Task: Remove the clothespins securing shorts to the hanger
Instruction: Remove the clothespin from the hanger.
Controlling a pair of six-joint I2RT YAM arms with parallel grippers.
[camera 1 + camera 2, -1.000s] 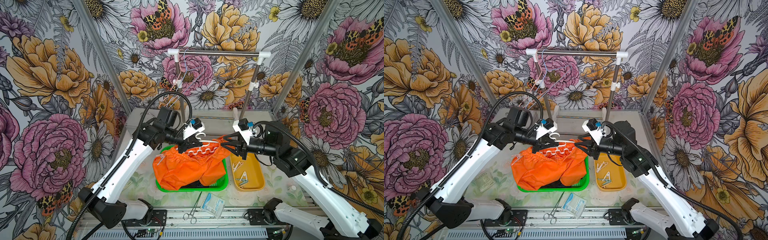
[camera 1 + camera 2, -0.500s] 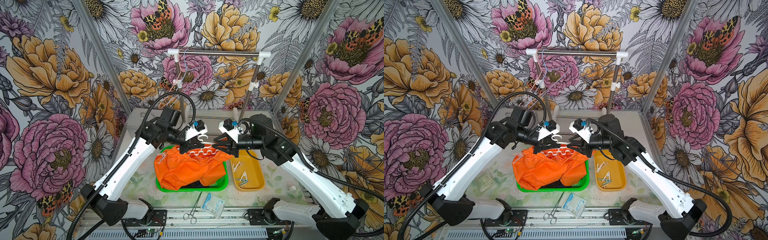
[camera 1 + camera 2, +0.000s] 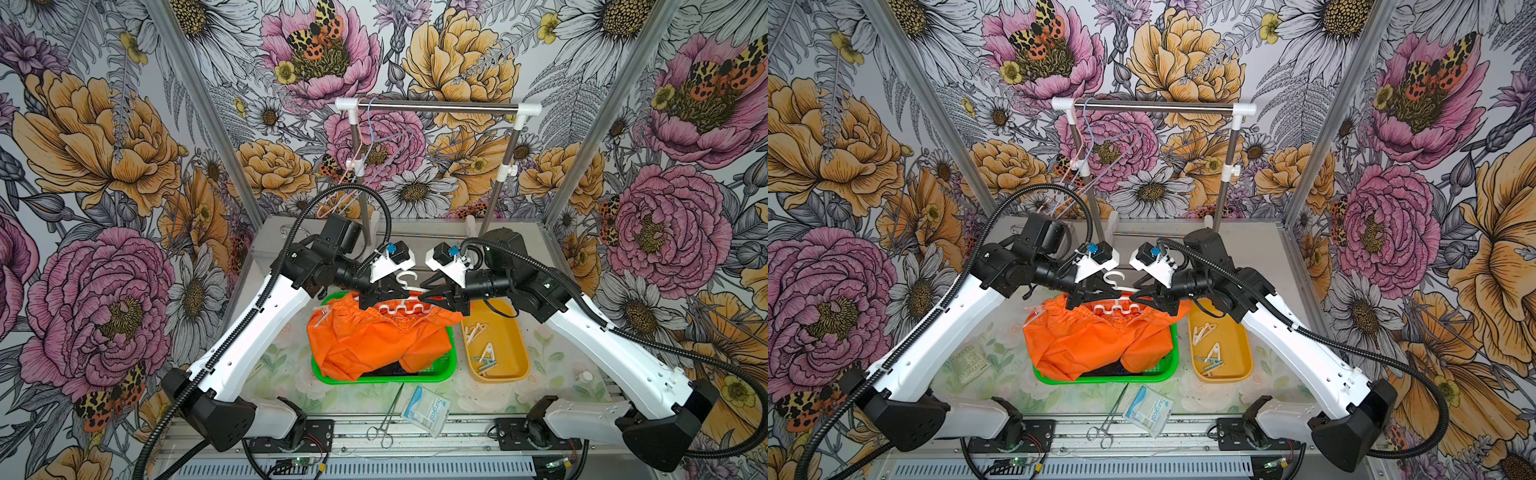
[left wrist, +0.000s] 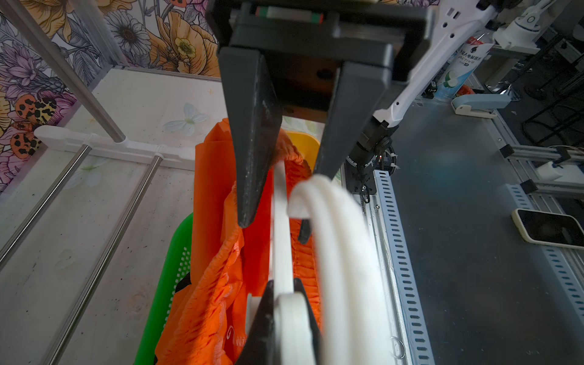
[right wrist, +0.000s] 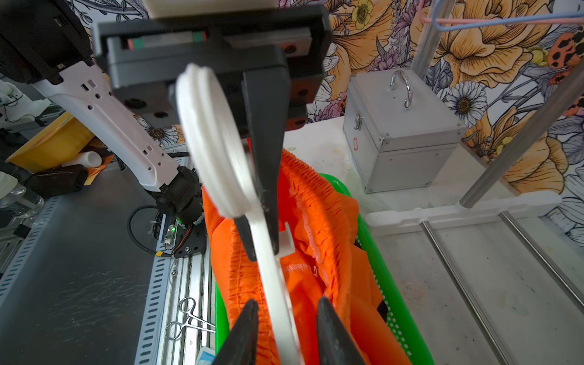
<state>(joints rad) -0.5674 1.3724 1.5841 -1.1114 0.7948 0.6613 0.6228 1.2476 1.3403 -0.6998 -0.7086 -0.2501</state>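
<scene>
The left tool is clamped on the white hanger, close to its hook. The right tool faces it from the other side, its jaws narrow but apart, one on each side of the hanger's bar and not clearly touching it. The orange shorts hang by the waistband from the hanger and slump into the green basket on the counter, over something dark. Several clothespins lie loose in the yellow tray just beside the basket. A small white piece sits at the waistband's end on the left tool's side; whether it is a pin cannot be told.
</scene>
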